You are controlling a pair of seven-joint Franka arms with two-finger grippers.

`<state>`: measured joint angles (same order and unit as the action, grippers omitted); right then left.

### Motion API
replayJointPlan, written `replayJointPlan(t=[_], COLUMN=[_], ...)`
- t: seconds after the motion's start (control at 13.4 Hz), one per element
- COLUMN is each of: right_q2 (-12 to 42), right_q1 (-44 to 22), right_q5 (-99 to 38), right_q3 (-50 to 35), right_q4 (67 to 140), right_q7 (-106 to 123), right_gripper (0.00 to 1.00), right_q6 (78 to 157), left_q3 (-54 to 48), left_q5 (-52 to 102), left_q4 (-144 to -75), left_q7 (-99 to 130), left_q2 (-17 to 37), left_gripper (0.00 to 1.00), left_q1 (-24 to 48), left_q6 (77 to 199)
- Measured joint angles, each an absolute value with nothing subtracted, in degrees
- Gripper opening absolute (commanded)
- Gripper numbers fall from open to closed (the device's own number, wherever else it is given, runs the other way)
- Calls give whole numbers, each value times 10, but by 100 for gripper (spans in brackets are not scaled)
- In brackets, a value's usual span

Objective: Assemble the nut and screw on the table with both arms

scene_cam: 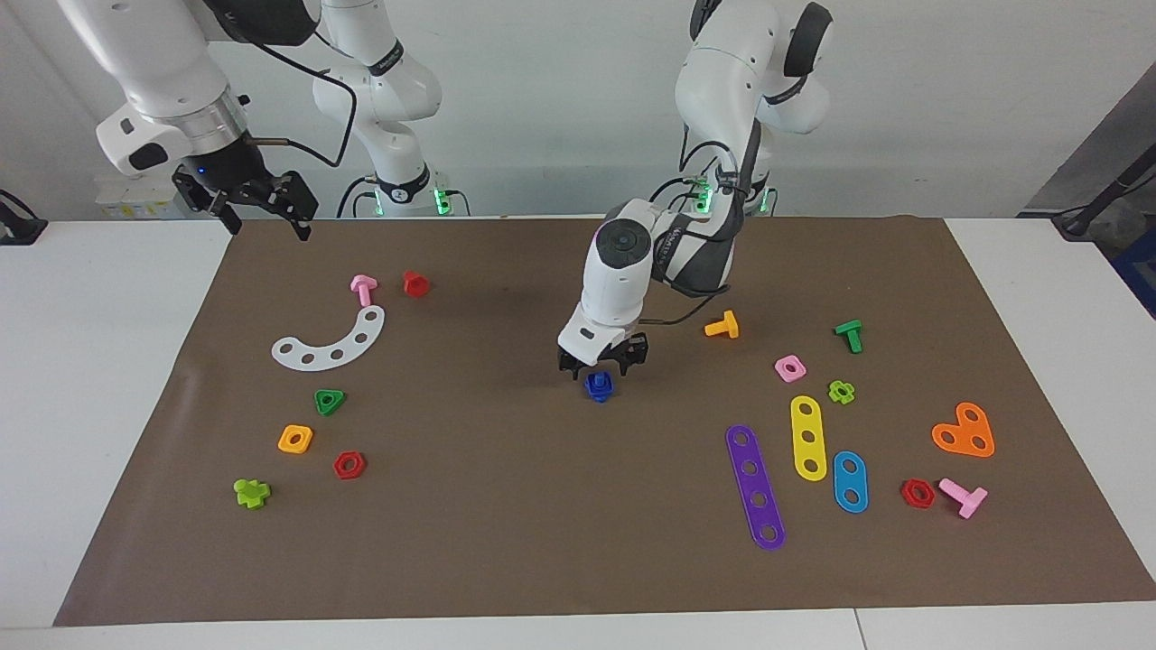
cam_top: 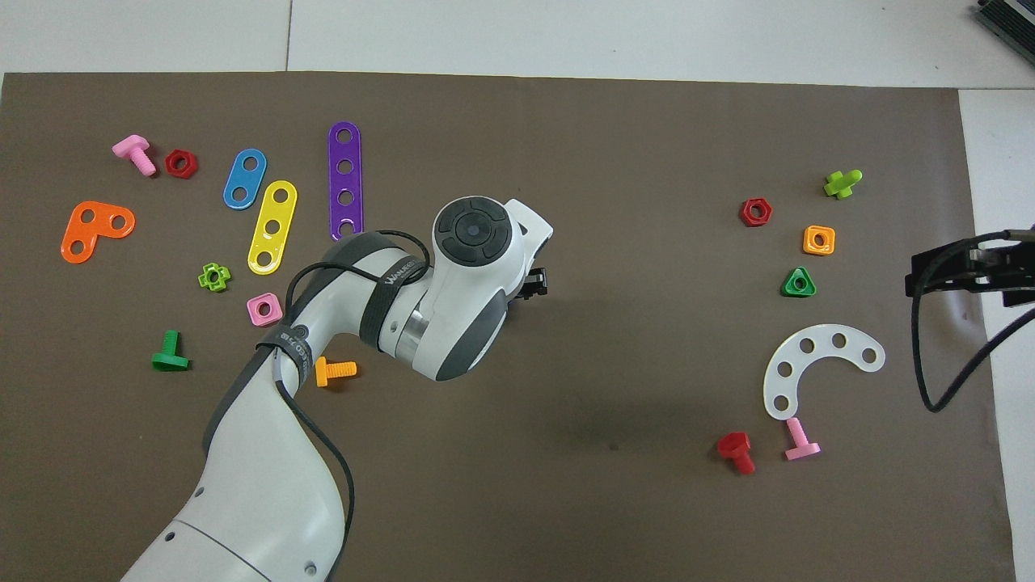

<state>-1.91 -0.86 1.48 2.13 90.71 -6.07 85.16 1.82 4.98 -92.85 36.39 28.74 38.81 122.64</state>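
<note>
The dark-blue nut and screw stand as one small stack on the brown mat near the middle of the desk, w/ a ring-like top. Which part is uppermost, and how deep the shaft sits in the hole, can't be told from here. The left claw hangs right over the stack w/ its fingers spread to either side of the top, pinching nothing; in the overhead view its wrist hides the stack and only a black tip shows. The right claw is up over the mat's right edge, about halfway between front and back, also spread and empty, and that arm waits. Judging by this, assembly looks about done and the step in hand is letting go and clearing off. To do it well the left claw should go straight up, no sideways drift, w/ the fingers kept wide until they're clear of the top, since a pad brushing the stack could tip it or drag it along the mat. A slow first bit of lift, then faster, seems safest. If the stack leans once it's free, the parts prob. aren't fully mated and need a re-grip. The orange screw lies well apart, so it's no obstacle.
</note>
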Motion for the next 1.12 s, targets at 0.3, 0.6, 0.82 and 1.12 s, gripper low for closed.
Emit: replayJointPlan(t=[0.3,0.6,0.82,1.12], right_q2=[-19,-19,-19,-19], right_q1=[-9,-9,-9,-11], right_q5=[15,15,15,15], right_q3=[21,21,21,21], right_q4=[908,908,908,908], right_q7=[-61,-61,-61,-61], right_gripper=[100,100,100,100], right_q6=[852,852,852,852], left_q3=[33,38,39,41], left_q5=[50,50,50,50], left_q4=[-853,-831,-831,-860], left_q7=[367,303,174,73], left_q2=[282,206,150,85], left_gripper=[88,88,90,100], left_q1=[370,254,160,86], left_q6=[1142,1066,985,922])
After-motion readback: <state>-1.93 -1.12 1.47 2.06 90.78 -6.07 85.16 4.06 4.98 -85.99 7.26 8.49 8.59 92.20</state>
